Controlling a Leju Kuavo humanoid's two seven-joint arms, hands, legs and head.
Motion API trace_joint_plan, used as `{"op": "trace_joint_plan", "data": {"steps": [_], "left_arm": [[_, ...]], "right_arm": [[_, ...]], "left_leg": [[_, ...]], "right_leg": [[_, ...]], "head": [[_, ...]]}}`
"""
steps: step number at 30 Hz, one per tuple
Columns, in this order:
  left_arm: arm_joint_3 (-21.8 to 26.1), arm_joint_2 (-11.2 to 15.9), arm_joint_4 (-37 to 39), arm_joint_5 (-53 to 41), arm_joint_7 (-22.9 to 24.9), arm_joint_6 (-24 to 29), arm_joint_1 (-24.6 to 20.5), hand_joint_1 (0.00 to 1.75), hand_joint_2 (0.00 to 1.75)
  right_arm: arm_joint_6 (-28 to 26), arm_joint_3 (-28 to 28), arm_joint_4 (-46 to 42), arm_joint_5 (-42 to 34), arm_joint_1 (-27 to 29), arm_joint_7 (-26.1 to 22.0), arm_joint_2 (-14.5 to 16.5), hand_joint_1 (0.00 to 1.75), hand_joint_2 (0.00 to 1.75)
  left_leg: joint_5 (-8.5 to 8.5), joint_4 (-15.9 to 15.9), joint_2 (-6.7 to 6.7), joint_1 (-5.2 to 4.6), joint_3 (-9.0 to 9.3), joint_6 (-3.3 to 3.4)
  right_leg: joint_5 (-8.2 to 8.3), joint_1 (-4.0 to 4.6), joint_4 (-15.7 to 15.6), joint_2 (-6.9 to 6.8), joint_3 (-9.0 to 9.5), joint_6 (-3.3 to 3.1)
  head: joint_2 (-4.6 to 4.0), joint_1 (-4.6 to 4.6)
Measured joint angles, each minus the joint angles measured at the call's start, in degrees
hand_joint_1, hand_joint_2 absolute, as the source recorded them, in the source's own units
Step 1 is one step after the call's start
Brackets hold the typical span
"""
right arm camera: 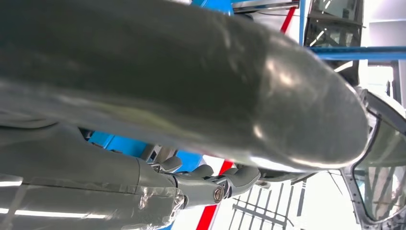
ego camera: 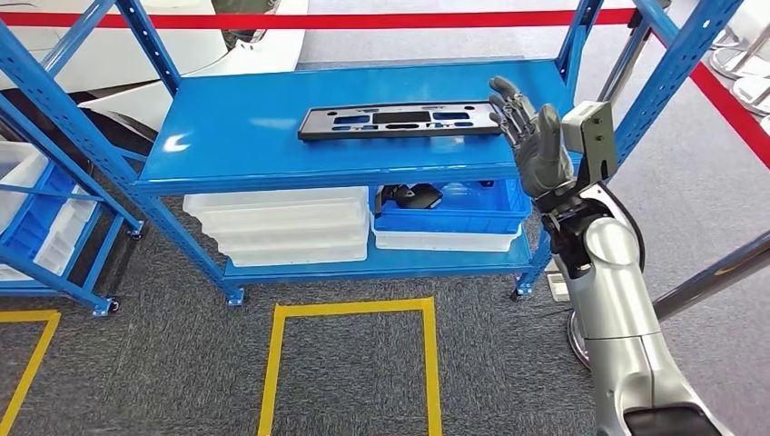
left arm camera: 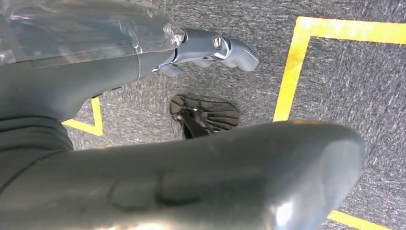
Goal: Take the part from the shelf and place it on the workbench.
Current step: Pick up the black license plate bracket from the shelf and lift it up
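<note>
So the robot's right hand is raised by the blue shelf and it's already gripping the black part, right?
Not quite. In the head view the right hand is raised by the blue shelf, but it is open, beside the end of the black part, which lies flat on the top shelf.

the left hand (left arm camera: 158,143) comes in from nine o'clock, its thick grey thumb (left arm camera: 230,177) across the lower half and a finger (left arm camera: 215,48) reaching toward one o'clock, nothing held. behind it lies grey carpet (left arm camera: 354,96) with yellow tape (left arm camera: 292,72) at two o'clock.
</note>
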Motion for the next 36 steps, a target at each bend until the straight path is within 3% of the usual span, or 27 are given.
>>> {"op": "trace_joint_plan", "data": {"steps": [1, 3, 5, 8, 10, 12, 14, 15, 16, 18, 19, 21, 25, 27, 29, 30, 31, 32, 34, 36], "left_arm": [[-0.01, 0.0, 0.0, -0.01, 0.0, 0.01, 0.07, 0.0, 0.0], [-0.01, 0.01, 0.0, 0.0, -0.01, 0.02, 0.07, 0.0, 0.0], [-0.01, 0.01, 0.0, 0.01, -0.02, 0.01, 0.04, 0.0, 0.0], [-0.01, 0.0, 0.0, 0.04, -0.03, 0.03, 0.0, 0.0, 0.0], [-0.01, 0.0, 0.0, 0.12, -0.03, 0.06, -0.01, 0.0, 0.0], [-0.01, -0.01, 0.0, 0.19, -0.04, 0.06, -0.08, 0.0, 0.0], [-0.01, -0.06, 0.0, 0.2, -0.04, 0.05, -0.08, 0.0, 0.0], [-0.01, -0.11, 0.0, 0.19, -0.04, 0.05, -0.03, 0.0, 0.0], [-0.01, -0.16, 0.0, 0.18, -0.04, 0.04, 0.01, 0.0, 0.0], [-0.01, -0.22, 0.0, 0.16, -0.06, 0.04, 0.04, 0.0, 0.0], [-0.01, -0.24, 0.0, 0.15, -0.1, 0.04, 0.0, 0.0, 0.0], [-0.01, -0.26, 0.01, 0.1, -0.18, 0.04, -0.11, 0.0, 0.0], [-0.03, -0.37, 0.02, 0.02, -0.26, 0.04, -0.18, 0.0, 0.0], [-0.03, -0.37, 0.02, 0.02, -0.29, 0.03, -0.34, 0.0, 0.0], [-0.03, -0.37, 0.02, 0.02, -0.31, 0.03, -0.27, 0.0, 0.0], [-0.03, -0.38, 0.02, 0.02, -0.31, 0.04, -0.14, 0.0, 0.0], [-0.03, -0.38, 0.02, 0.01, -0.31, 0.04, -0.02, 0.0, 0.0], [-0.03, -0.39, 0.02, 0.01, -0.32, 0.04, 0.05, 0.0, 0.0], [-0.03, -0.4, 0.04, 0.01, -0.39, 0.04, 0.09, 0.0, 0.0], [-0.03, -0.41, 0.08, 0.01, -0.46, 0.02, 0.09, 0.0, 0.0]], "right_arm": [[-0.09, 0.0, -0.01, -0.02, 0.14, 0.01, 0.09, 0.0, 0.0], [-0.25, 0.0, -0.05, -0.05, 0.26, 0.01, 0.29, 0.0, 0.0], [-0.38, 0.0, -0.14, -0.11, 0.23, 0.03, 0.46, 0.0, 0.0], [-0.45, 0.01, -0.24, -0.13, 0.28, 0.1, 0.59, 0.0, 0.0], [-0.42, 0.04, -0.32, -0.1, 0.22, 0.08, 0.62, 0.0, 0.0], [-0.39, 0.08, -0.35, -0.07, 0.05, 0.01, 0.63, 0.0, 0.0], [-0.38, 0.09, -0.34, -0.03, 0.14, -0.07, 0.63, 0.0, 0.0], [-0.38, 0.09, -0.33, -0.02, 0.27, -0.09, 0.63, 0.0, 0.0], [-0.38, 0.09, -0.33, -0.01, 0.36, -0.13, 0.63, 0.0, 0.0], [-0.38, 0.09, -0.33, -0.01, 0.39, -0.21, 0.62, 0.0, 0.0], [-0.39, 0.09, -0.31, 0.0, 0.39, -0.25, 0.62, 0.0, 0.0], [-0.42, 0.1, -0.26, 0.04, 0.39, -0.27, 0.61, 0.0, 0.0], [-0.44, 0.11, -0.25, 0.05, 0.34, -0.35, 0.59, 0.0, 0.0], [-0.44, 0.11, -0.26, 0.07, 0.15, -0.42, 0.59, 0.0, 0.0], [-0.45, 0.11, -0.26, 0.08, 0.16, -0.43, 0.58, 0.0, 0.0], [-0.45, 0.11, -0.25, 0.08, 0.26, -0.43, 0.58, 0.0, 0.0], [-0.45, 0.11, -0.25, 0.09, 0.36, -0.43, 0.58, 0.0, 0.0], [-0.45, 0.11, -0.24, 0.09, 0.43, -0.43, 0.58, 0.0, 0.0], [-0.45, 0.11, -0.23, 0.11, 0.43, -0.43, 0.58, 0.0, 0.0], [-0.45, 0.11, -0.21, 0.17, 0.3, -0.42, 0.58, 0.0, 0.0]], "left_leg": [[1.78, -1.1, 0.0, -0.01, -0.18, 0.07], [6.59, -8.06, -0.02, -0.11, 2.08, 0.59], [8.6, -13.92, -0.01, -0.47, 4.53, 1.33], [7.89, -16.14, 0.03, -0.68, 5.87, 2.22], [7.8, -17.01, 0.0, -0.42, 6.97, 2.75], [7.55, -17.57, -0.02, -0.29, 7.92, 3.26], [6.99, -17.61, -0.03, -0.31, 8.44, 3.58], [6.61, -17.55, -0.04, -0.31, 8.81, 3.62], [6.16, -17.47, -0.05, -0.3, 9.29, 3.56], [5.07, -17.3, -0.06, -0.24, 10.52, 3.26], [4.57, -17.23, -0.06, -0.22, 11.06, 3.02], [3.8, -17.12, -0.03, -0.27, 11.54, 2.33], [2.71, -15.45, 0.01, -0.36, 11.94, 1.14], [0.77, -10.38, 0.02, -0.17, 9.45, 0.58], [-1.6, -3.23, 0.03, -0.05, 4.74, 0.22], [-1.92, -1.05, 0.03, 0.0, 2.79, 0.13], [-1.08, -0.82, 0.03, 0.04, 1.73, 0.1], [0.93, -2.61, 0.03, 0.08, 1.64, 0.12], [6.16, -9.43, 0.02, 0.12, 3.13, 0.34], [8.27, -14.19, 0.05, -0.16, 4.18, 0.83]], "right_leg": [[-0.39, 0.01, 0.0, 0.07, 0.52, 0.06], [-1.25, -0.01, -0.09, 0.15, 1.73, 0.32], [-1.91, 0.05, -0.29, 0.26, 2.46, 0.87], [-1.86, 0.06, -0.38, 0.35, 2.78, 1.98], [-2.39, 0.02, 1.35, 0.25, 2.44, 2.51], [-4.57, -0.02, 6.89, 0.15, -0.5, 2.79], [-6.64, -0.04, 13.44, 0.15, -5.19, 3.17], [-6.4, -0.05, 14.83, 0.14, -6.8, 3.33], [-4.97, -0.06, 14.23, 0.13, -7.44, 3.43], [0.32, -0.05, 7.87, 0.07, -5.98, 3.28], [1.99, 0.07, 4.68, 0.01, -5.05, 3.11], [2.66, 0.38, 1.11, -0.15, -4.05, 2.27], [2.08, 0.24, 0.33, -0.23, -2.78, 0.57], [1.67, 0.08, 0.04, -0.26, -1.79, 0.12], [0.99, 0.09, 0.01, -0.22, -1.08, -0.17], [0.58, 0.1, 0.02, -0.16, -0.64, -0.2], [0.15, 0.09, 0.02, -0.1, -0.09, -0.16], [-0.32, 0.07, 0.03, -0.05, 0.57, -0.06], [-1.35, 0.05, 0.0, -0.04, 2.03, 0.34], [-2.13, 0.09, -0.09, 0.01, 2.74, 0.99]], "head": [[0.0, -0.28], [0.0, -0.82], [0.0, -1.18], [0.0, -1.15], [0.0, -0.85], [0.0, -0.18], [0.0, 0.54], [0.0, 0.84], [0.0, 1.12], [0.0, 1.7], [0.0, 1.83], [0.0, 2.12], [0.0, 1.65], [0.0, 1.06], [0.0, 0.41], [0.0, 0.15], [0.0, -0.14], [0.0, -0.46], [0.0, -1.0], [0.0, -1.31]]}}
